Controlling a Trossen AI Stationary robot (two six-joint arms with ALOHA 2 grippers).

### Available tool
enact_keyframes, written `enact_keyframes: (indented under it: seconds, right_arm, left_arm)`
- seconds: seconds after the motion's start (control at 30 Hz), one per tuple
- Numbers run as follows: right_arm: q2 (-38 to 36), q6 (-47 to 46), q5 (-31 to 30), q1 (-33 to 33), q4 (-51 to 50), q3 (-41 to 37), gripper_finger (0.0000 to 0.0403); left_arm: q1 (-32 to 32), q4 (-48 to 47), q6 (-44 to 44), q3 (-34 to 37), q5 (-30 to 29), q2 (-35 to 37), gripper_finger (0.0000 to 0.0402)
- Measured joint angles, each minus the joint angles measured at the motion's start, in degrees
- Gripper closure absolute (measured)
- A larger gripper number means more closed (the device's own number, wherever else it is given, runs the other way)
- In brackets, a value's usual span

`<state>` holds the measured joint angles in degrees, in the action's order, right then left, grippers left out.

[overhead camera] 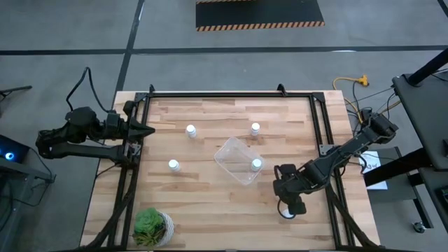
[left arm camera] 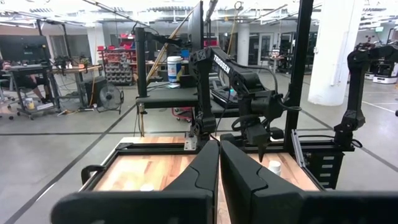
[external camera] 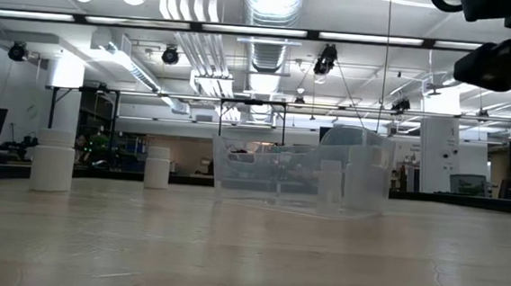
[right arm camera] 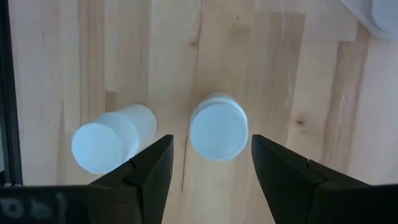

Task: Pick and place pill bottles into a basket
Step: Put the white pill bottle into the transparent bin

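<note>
The clear basket (overhead camera: 239,159) stands mid-table and shows in the low view (external camera: 303,178). One white pill bottle (overhead camera: 256,164) stands inside it. Three more stand on the table (overhead camera: 190,130) (overhead camera: 255,129) (overhead camera: 173,165). Two bottles stand near the right front, mostly hidden under my right gripper (overhead camera: 290,204). That gripper (right arm camera: 211,165) is open and points down. Its fingers stand on either side of one upright bottle (right arm camera: 217,127) without touching it; the other bottle (right arm camera: 112,140) stands just outside one finger. My left gripper (overhead camera: 145,131) is shut and empty at the table's left edge.
A green potted plant (overhead camera: 152,227) stands at the front left corner. A black frame (overhead camera: 231,94) runs around the table's edges. Bare wood lies between the basket and the near edge.
</note>
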<state>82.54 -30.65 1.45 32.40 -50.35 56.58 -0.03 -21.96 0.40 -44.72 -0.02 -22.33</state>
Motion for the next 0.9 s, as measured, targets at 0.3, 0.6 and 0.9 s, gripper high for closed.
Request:
enact_keyframes:
  seconds: [0.3,0.6,0.9]
  right_arm:
    - [-0.1,0.7,0.0,0.0,4.0,-1.8,0.0197]
    - [0.0,1.0,-0.2,0.0,4.9,-3.9,0.0197]
    - [0.0,1.0,-0.6,0.0,8.8,-5.4,0.0197]
  left_arm:
    - [0.0,0.0,0.0,0.0,0.0,0.0,0.0402]
    - [0.0,0.0,0.0,0.0,0.0,0.0,0.0402]
    - [0.0,0.0,0.0,0.0,0.0,0.0,0.0402]
